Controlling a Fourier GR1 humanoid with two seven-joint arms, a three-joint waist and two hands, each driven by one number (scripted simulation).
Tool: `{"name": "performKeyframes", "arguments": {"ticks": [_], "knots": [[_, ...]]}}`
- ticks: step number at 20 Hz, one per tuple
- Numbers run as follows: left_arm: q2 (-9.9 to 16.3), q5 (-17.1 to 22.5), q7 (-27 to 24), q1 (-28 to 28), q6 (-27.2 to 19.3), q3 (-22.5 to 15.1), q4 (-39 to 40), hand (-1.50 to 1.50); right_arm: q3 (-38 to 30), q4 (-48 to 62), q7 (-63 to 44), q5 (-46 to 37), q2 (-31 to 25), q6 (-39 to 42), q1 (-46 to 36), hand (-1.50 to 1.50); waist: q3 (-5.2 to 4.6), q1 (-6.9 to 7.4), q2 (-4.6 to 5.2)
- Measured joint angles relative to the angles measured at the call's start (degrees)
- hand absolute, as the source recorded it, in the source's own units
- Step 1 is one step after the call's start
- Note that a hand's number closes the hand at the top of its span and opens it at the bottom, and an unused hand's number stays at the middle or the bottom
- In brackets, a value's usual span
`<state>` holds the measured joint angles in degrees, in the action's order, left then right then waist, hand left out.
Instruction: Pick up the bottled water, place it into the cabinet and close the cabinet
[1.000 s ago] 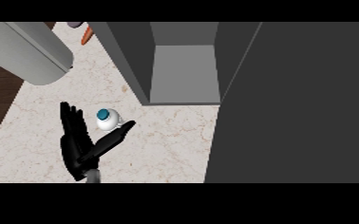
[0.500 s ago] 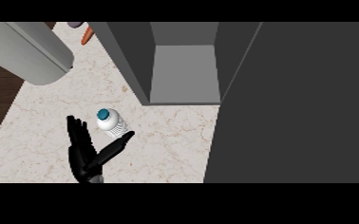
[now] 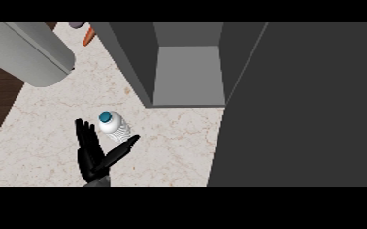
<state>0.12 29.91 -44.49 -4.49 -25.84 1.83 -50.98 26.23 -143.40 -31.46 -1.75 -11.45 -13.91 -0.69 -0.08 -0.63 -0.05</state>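
Note:
The bottled water (image 3: pixel 113 124), white with a teal cap, stands upright on the marble counter (image 3: pixel 172 140), left of the cabinet. My left hand (image 3: pixel 93 161) comes in from the lower edge just below the bottle. It is open: its fingers (image 3: pixel 85 135) rise at the bottle's left and the thumb (image 3: pixel 125 146) points up to the right beneath it. Nothing is held. The grey cabinet (image 3: pixel 186 73) stands open with a bare inside. Its dark door (image 3: pixel 294 106) fills the right side of the view. My right hand does not show.
A large grey rounded object (image 3: pixel 32 53) lies at the upper left of the counter. An orange item (image 3: pixel 87 36) sits behind it near the cabinet's left wall (image 3: pixel 132 63). The counter's left edge borders dark wood flooring (image 3: pixel 7 92).
My left hand has drawn back toward the lower edge, staying open. The bottle has barely moved and the cabinet door is as before.

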Motion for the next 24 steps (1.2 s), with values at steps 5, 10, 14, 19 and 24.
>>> {"name": "performKeyframes", "arguments": {"ticks": [5, 10, 14, 19, 24], "knots": [[0.26, 2.05, -4.58, -2.76, 5.18, 3.30, 6.91, -1.50, 0.19, -0.15, 1.16, -0.10, -0.78, 0.03, 1.56, -1.50, 0.01, -0.18, -0.03], [0.30, 4.08, -7.52, -7.17, 8.15, 5.14, 13.49, -1.50, 0.74, -0.14, 2.24, -0.22, -0.63, -0.84, 2.49, -1.50, 0.00, -0.28, 0.01], [0.15, 5.56, -9.88, -9.26, 10.96, 5.58, 17.13, -1.50, -2.59, -0.06, 1.50, 0.03, -1.50, -0.08, 1.49, -1.50, 0.20, -0.11, -0.04], [0.71, 6.11, -8.91, -12.87, 15.05, 6.41, 20.49, 1.50, -2.92, 0.10, 3.79, 0.24, -1.31, 0.28, 3.63, -1.50, 0.11, -0.19, 0.02], [0.59, 5.51, -9.80, -16.38, 16.66, 6.42, 23.80, 1.50, -4.74, 0.09, 5.46, 0.60, -1.97, 1.39, 5.79, -1.50, 0.06, -0.36, 0.07]]}}
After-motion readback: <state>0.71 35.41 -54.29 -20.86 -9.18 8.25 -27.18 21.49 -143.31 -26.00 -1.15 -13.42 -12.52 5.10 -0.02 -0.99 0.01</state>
